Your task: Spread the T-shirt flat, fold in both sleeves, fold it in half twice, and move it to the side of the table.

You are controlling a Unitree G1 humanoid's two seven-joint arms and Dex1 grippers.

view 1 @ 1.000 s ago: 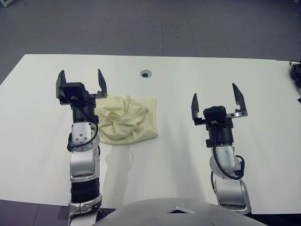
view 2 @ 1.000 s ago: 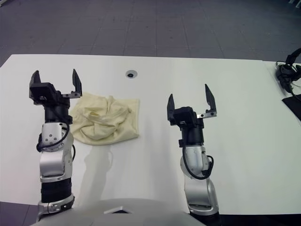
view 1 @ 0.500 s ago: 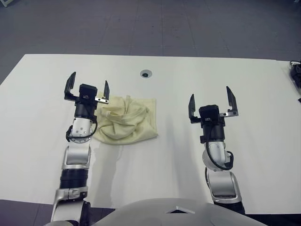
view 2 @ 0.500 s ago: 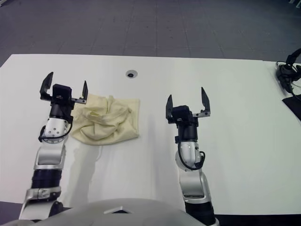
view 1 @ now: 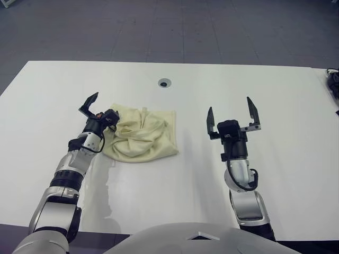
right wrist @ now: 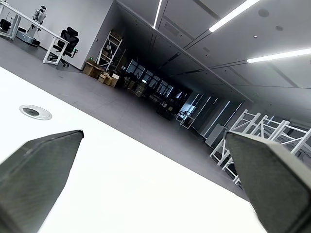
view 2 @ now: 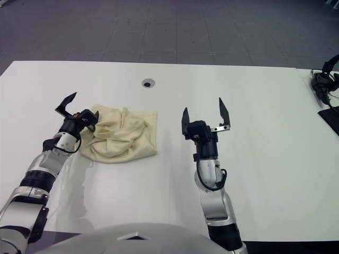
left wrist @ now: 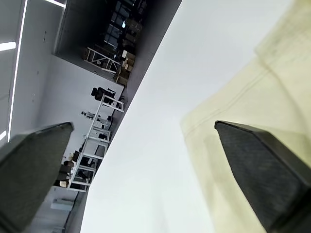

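Note:
A pale yellow T-shirt (view 1: 142, 137) lies crumpled in a heap on the white table (view 1: 175, 180), left of the middle. My left gripper (view 1: 100, 111) is open and nearly level at the heap's left edge. One finger is raised over the table and the other sits right by the cloth. In the left wrist view the shirt's hem (left wrist: 272, 87) lies beside one of the fingertips (left wrist: 262, 165). My right gripper (view 1: 230, 114) stands open and about level above bare table, well to the right of the shirt, holding nothing.
A round cable hole (view 1: 164, 82) sits in the table behind the shirt and also appears as a hole (right wrist: 35, 112) in the right wrist view. Dark cables and gear (view 2: 324, 84) lie at the table's far right edge. Grey floor lies beyond the far edge.
My left arm has dropped, bringing its gripper down to the shirt's left edge. The right arm has sunk a little and shifted left. Both grippers stay open.

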